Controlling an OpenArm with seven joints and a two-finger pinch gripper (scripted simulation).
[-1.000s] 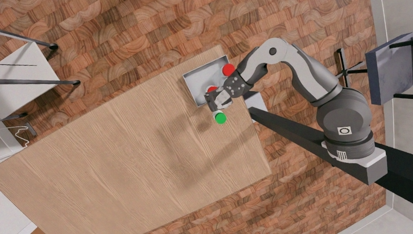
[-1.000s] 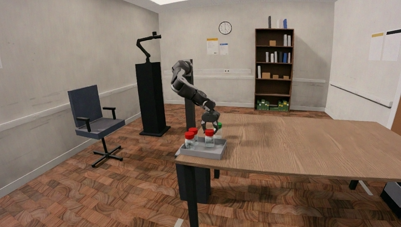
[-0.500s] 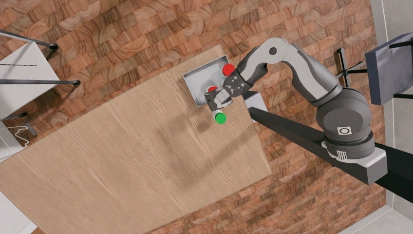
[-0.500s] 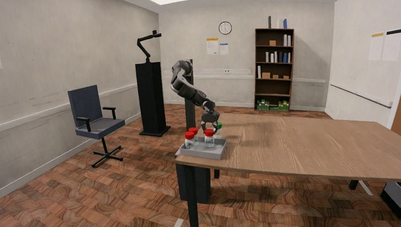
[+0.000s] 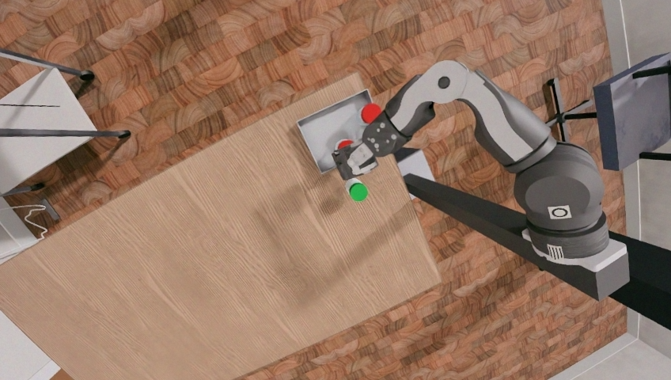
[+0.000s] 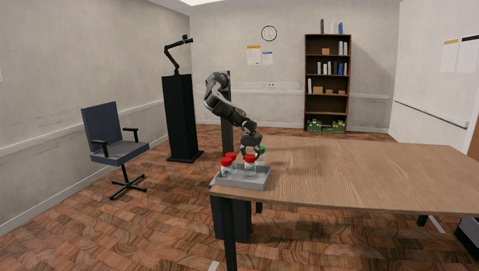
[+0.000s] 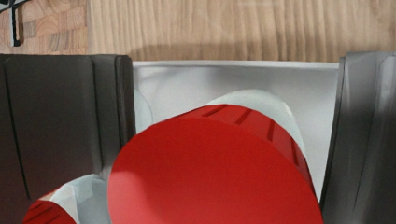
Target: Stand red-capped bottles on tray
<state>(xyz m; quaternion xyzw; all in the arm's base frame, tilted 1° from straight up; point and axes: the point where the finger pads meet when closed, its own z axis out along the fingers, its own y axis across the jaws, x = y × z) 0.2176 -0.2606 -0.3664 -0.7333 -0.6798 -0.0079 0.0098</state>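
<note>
Squarely between gripper (image 6: 250, 154) fingers — red-capped bottle (image 6: 249, 165)
</note>
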